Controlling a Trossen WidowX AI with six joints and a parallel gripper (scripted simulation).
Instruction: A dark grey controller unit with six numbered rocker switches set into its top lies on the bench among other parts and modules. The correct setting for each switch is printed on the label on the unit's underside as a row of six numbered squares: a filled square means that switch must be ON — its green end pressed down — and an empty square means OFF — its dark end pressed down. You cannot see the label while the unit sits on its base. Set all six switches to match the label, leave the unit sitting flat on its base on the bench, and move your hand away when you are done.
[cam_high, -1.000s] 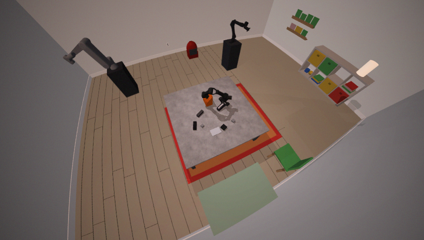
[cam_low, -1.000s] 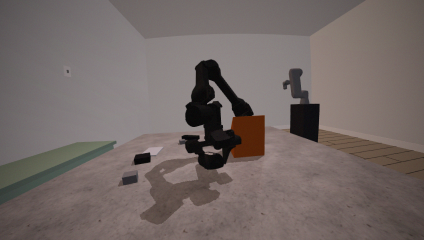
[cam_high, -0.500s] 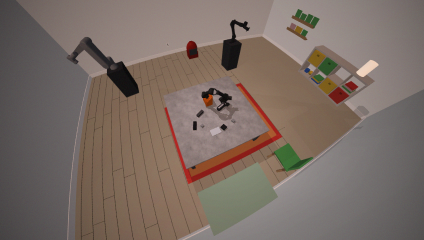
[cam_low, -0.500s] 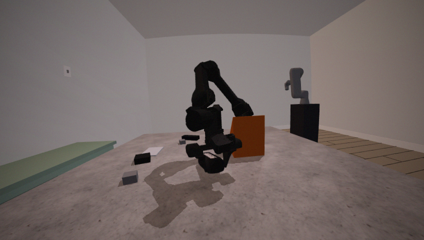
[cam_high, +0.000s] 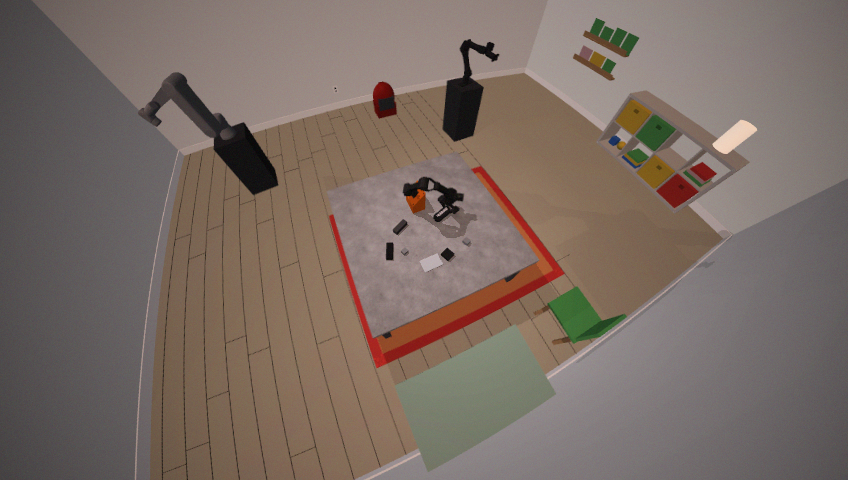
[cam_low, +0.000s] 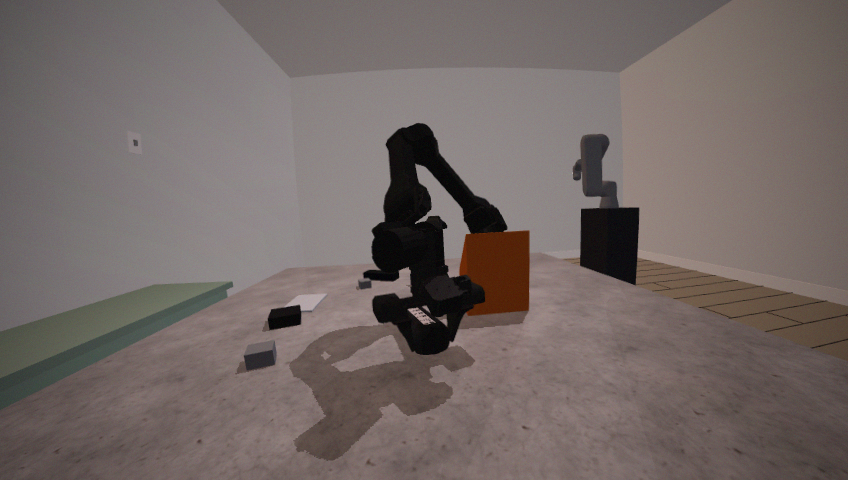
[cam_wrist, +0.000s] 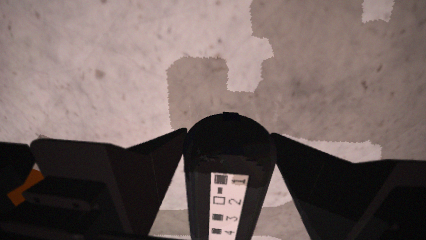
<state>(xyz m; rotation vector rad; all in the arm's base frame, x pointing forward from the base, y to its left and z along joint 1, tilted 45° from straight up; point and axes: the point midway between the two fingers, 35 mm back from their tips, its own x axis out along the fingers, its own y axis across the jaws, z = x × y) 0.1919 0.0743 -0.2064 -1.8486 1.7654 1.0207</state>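
From up by the ceiling, I see the black arm (cam_high: 427, 183) (cam_low: 404, 172) rising from the top of an orange block (cam_high: 415, 202) (cam_low: 498, 273) and folding over so that its jaws (cam_high: 445, 209) (cam_low: 423, 318) come down toward the grey counter (cam_high: 380, 297) (cam_low: 565, 404) (cam_wrist: 75, 75). The controller unit (cam_high: 441, 214) (cam_low: 429, 340) (cam_wrist: 229, 142) is there at the wrist's end, away from the white sheet (cam_high: 430, 262) (cam_low: 306, 302) and the black box (cam_high: 447, 254) (cam_low: 284, 317).

From the side, the upper arm slopes up to a high elbow, then the forearm drops steeply. The unit is tilted between the fingers, its pale label (cam_low: 421, 315) (cam_wrist: 227, 205) turned upward; whether its lower end touches the counter I cannot tell. I take it to be held this way so the printed squares can be read.

Looking down past the wrist, the jaws are clamped on the unit, one fingertip to each side. Squares 1, 3 and 4 look filled, 2 empty; the rest are cut off. Next, I'd say, comes tilting it further to read 5 and 6, gripped firmly lest it swivel.
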